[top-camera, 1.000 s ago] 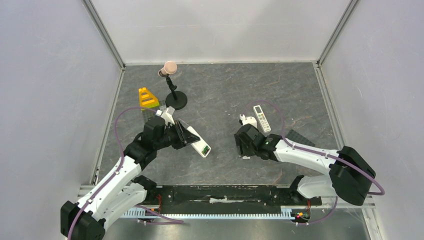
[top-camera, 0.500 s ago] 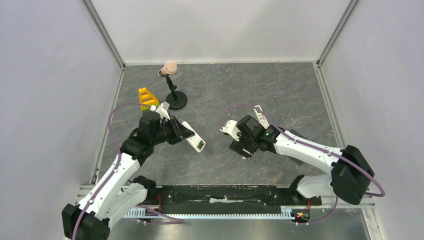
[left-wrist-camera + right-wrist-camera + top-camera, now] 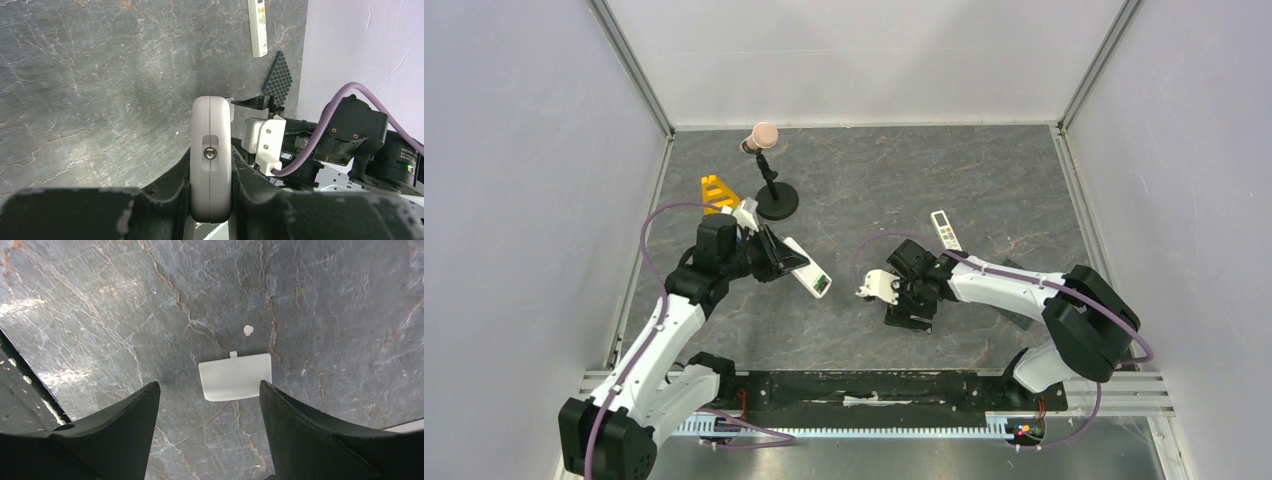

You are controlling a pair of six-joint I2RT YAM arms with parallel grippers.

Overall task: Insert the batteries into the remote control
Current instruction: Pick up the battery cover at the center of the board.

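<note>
My left gripper [image 3: 776, 262] is shut on the remote control [image 3: 809, 270], holding it above the table with its green-lit end toward the middle. In the left wrist view the remote control [image 3: 211, 120] stands edge-on between the black fingers [image 3: 170, 185] of the left gripper [image 3: 211, 167]. My right gripper [image 3: 907, 312] points down at the table right of centre. In the right wrist view it [image 3: 207, 387] is open, and a small white battery cover [image 3: 235, 376] lies flat on the table just beyond its fingertips, untouched. The batteries are out of view.
A longer, slim white remote [image 3: 945, 230] lies behind the right arm. A yellow block [image 3: 719, 190] and a black stand [image 3: 776, 203] with a pink ball [image 3: 764, 134] sit at the back left. A black studded plate [image 3: 277, 77] lies near the right wall.
The right gripper has opened wider, turned and shifted toward the near middle of the table. The left arm has drawn the remote control slightly back and left.
</note>
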